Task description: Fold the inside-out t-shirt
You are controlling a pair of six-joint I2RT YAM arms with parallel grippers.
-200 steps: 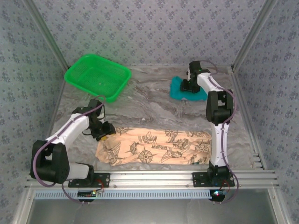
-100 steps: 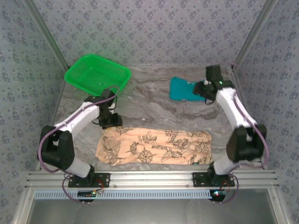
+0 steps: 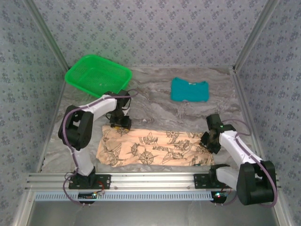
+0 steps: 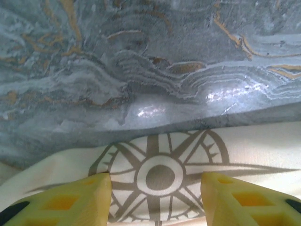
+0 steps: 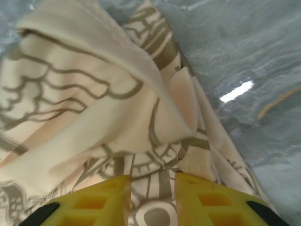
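Observation:
The inside-out t-shirt (image 3: 160, 147) lies as a long peach strip with dark compass prints across the front of the table. My left gripper (image 3: 120, 123) is over its far left edge. In the left wrist view the left gripper (image 4: 156, 181) is open, its yellow fingers (image 4: 87, 200) straddling a compass print on the t-shirt (image 4: 160, 162) just inside the cloth's edge. My right gripper (image 3: 209, 140) is at the shirt's right end. In the right wrist view the right gripper (image 5: 151, 181) stands narrowly open above rumpled folds of the t-shirt (image 5: 94, 108), with printed cloth showing in the gap.
A folded teal garment (image 3: 189, 90) lies at the back right. A green basket (image 3: 89, 89) stands at the back left. Bare marbled table (image 3: 155, 110) stretches between them and the shirt. The metal rail (image 3: 155, 179) runs along the near edge.
The right arm left the teal garment, swung forward to the shirt's right end, and its jaws narrowed. The left arm moved from the shirt's left end to its far edge.

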